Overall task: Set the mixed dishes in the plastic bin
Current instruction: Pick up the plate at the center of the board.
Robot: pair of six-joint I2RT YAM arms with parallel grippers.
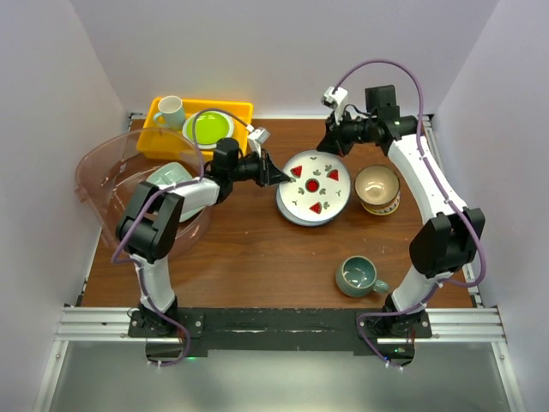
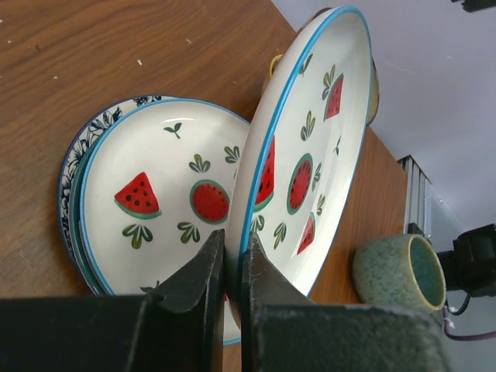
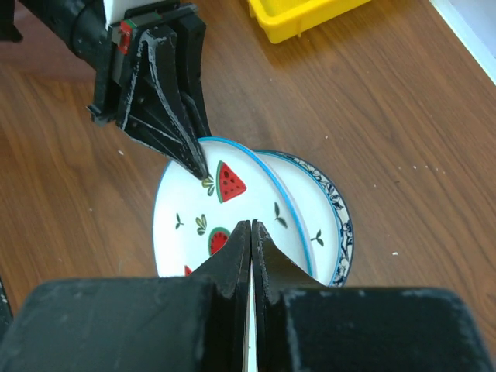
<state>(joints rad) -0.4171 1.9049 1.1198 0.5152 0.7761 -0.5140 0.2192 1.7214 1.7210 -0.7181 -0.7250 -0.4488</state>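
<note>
- A brown wooden table point(image 1: 257, 257) stands between plain white walls.
- The left gripper point(image 2: 232, 248) is nearly closed, pinching the near rim of a watermelon-patterned plate point(image 2: 310, 155) and holding it face up.
- That plate is over a second watermelon plate point(image 2: 155, 178), which lies flat on a blue-patterned plate point(image 2: 101, 124) at the middle of the table.
- The right gripper point(image 3: 250, 232) hovers above the stack with its fingers pressed together and nothing seen between them.
- The pinkish plastic bin point(image 1: 94, 163) sits at the left edge, with the pale green tray point(image 1: 171, 178) inside it.
- The cream-tan bowl point(image 1: 377, 187) stands towards the right edge, and the teal mug point(image 1: 356, 275) is near the front right.
- A yellow tray point(image 1: 159, 142) in the far left corner holds a white mug point(image 1: 170, 112) and a lime-green plate point(image 1: 210, 129).
</note>
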